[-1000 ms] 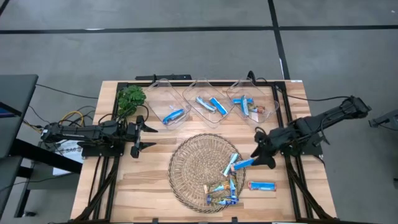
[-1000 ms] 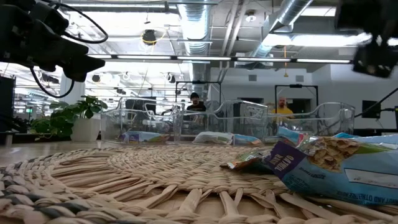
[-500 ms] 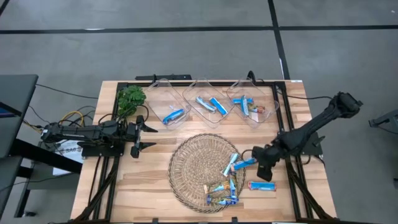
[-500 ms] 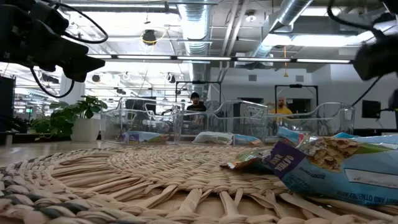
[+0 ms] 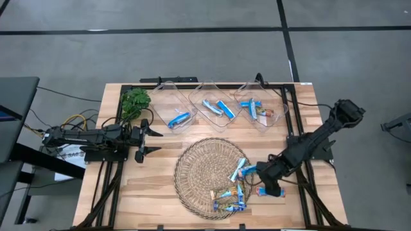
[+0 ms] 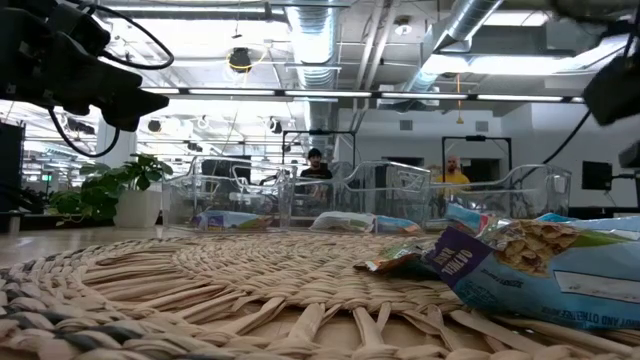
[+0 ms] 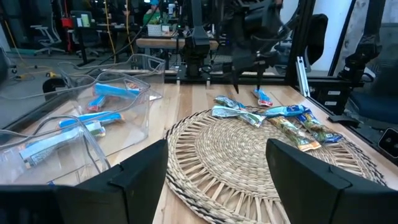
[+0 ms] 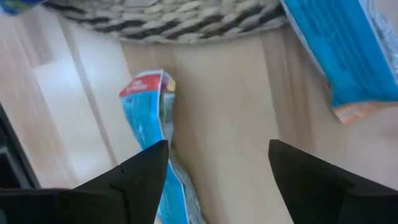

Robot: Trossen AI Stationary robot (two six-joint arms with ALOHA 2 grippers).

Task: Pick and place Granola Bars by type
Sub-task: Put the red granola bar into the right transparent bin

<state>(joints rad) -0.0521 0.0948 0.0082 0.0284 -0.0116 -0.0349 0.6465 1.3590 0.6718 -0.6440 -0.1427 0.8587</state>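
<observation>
Several granola bars [image 5: 232,192] lie in the near right part of the round wicker tray [image 5: 192,170]. A bright blue bar [image 5: 249,169] lies across the tray's right rim. Another blue bar with a red end [image 5: 272,192] [image 8: 149,118] lies flat on the table, right of the tray. My right gripper [image 5: 264,180] [image 8: 217,180] hangs open just above this bar, pointing down. My left gripper [image 5: 141,144] [image 7: 214,180] waits open at the table's left side. Further bars lie in the three clear bins [image 5: 217,108].
Three clear bins stand in a row along the far edge: left [image 5: 173,102], middle [image 5: 215,119], right [image 5: 273,102]. A small green plant [image 5: 135,101] stands at the far left. Bare wood shows between my left gripper and the tray. People sit in the room beyond the table [image 6: 314,168].
My right gripper has moved from beside the tray's right rim toward the table's near edge and down, and now stands over the blue bar lying on the table. The bars have not moved.
</observation>
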